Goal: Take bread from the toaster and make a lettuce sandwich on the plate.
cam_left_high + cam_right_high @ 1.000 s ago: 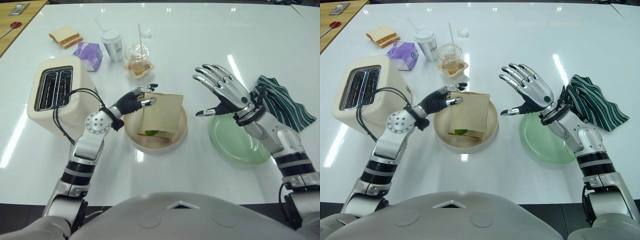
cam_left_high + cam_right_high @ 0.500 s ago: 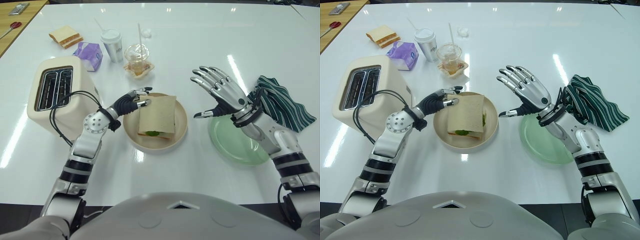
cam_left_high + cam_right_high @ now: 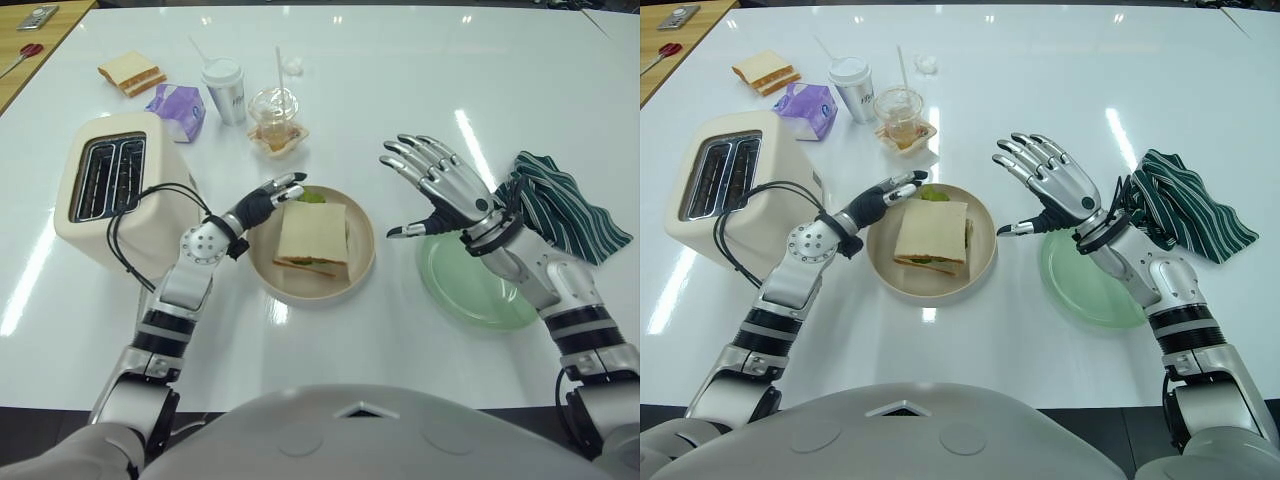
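A glossy white table (image 3: pixel 400 90) carries a boxy cream toaster (image 3: pixel 110 195) at the left of the frame, its two slots facing up and a black cable (image 3: pixel 125 225) looping down its near side. Just right of it, at centre, sits a beige round plate (image 3: pixel 362 225) holding a square sandwich (image 3: pixel 312 235) of pale bread slices, with green filling showing at the near edge. A loose piece of green lettuce (image 3: pixel 313 197) lies on the plate's far side, just beyond the sandwich. The left hand (image 3: pixel 262 203) hovers over the plate's upper-left rim, fingers stretched nearly straight and grasping nothing. Its tips are right at the sandwich's far-left corner, though whether they touch the bread is unclear. The right hand (image 3: pixel 445 185) is raised to the right of the beige plate, palm turned down toward the table, fingers spread wide and empty, above the left edge of a pale green round plate (image 3: pixel 480 290). A dark green and white striped cloth (image 3: pixel 565 210) lies crumpled at the right. Along the upper left stand a second layered sandwich (image 3: pixel 132 73), a purple soft packet (image 3: pixel 178 108), a white lidded paper cup (image 3: pixel 225 90) with a straw, and a clear plastic cup (image 3: pixel 274 112) with a straw.
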Robot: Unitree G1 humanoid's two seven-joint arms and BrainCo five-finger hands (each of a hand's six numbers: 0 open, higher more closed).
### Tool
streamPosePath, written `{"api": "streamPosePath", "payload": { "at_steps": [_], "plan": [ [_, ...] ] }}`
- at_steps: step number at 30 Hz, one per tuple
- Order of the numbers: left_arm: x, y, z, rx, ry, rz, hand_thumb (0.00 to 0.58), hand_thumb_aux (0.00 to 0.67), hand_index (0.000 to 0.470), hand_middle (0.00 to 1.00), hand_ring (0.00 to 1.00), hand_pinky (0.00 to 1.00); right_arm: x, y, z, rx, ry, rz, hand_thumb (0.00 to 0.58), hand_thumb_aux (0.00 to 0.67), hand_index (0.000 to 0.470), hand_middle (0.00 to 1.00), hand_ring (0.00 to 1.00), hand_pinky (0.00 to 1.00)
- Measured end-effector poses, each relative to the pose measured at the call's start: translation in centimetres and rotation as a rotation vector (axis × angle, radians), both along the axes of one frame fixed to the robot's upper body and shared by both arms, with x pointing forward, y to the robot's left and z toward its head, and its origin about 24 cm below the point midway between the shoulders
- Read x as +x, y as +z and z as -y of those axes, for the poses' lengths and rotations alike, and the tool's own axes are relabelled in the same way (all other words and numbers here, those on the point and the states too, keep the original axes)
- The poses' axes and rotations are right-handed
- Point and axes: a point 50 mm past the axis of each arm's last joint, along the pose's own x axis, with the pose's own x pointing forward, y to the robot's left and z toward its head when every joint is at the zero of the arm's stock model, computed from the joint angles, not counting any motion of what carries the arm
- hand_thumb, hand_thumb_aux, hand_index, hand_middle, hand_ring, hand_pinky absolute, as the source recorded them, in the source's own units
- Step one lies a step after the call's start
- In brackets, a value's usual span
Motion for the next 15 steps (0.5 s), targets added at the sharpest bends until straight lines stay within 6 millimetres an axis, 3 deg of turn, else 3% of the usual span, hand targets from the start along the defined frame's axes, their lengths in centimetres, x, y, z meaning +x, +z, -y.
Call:
{"api": "streamPosePath", "payload": {
  "at_steps": [6, 8, 10, 12, 15],
  "plan": [
    [0.1, 0.2, 0.1, -0.01, 0.022, 0.016, 0.0, 0.0, 0.0, 0.0, 0.0, 0.0, 0.0, 0.0, 0.0, 0.004, 0.001, 0.004, 0.0, 0.0, 0.0, 0.0, 0.0, 0.0],
    [0.1, 1.1, 0.1, -0.032, 0.046, 0.054, 0.0, 0.0, 0.0, 0.0, 0.0, 0.0, -0.1, -0.1, 0.0, 0.005, 0.005, 0.001, 0.0, 0.0, 0.0, 0.0, 0.0, 0.0],
    [-0.1, 3.6, 0.3, -0.098, 0.071, 0.154, 0.0, 0.0, 0.0, 0.0, 0.0, 0.0, -0.2, -0.1, -0.1, 0.011, 0.015, -0.005, 0.0, 0.0, 0.0, 0.0, 0.0, 0.0],
    [-0.7, 7.4, 0.2, -0.191, 0.102, 0.311, 0.0, 0.0, 0.0, 0.0, 0.0, 0.0, -0.5, -0.1, -0.2, 0.04, 0.043, -0.02, 0.0, 0.0, 0.0, 0.0, 0.0, 0.0],
    [-2.3, 11.0, -0.5, -0.265, 0.138, 0.469, 0.0, 0.0, 0.0, 0.0, 0.0, 0.0, -1.1, 0.0, -0.8, 0.076, 0.088, -0.057, 0.0, 0.0, 0.0, 0.0, 0.0, 0.0]
  ]
}}
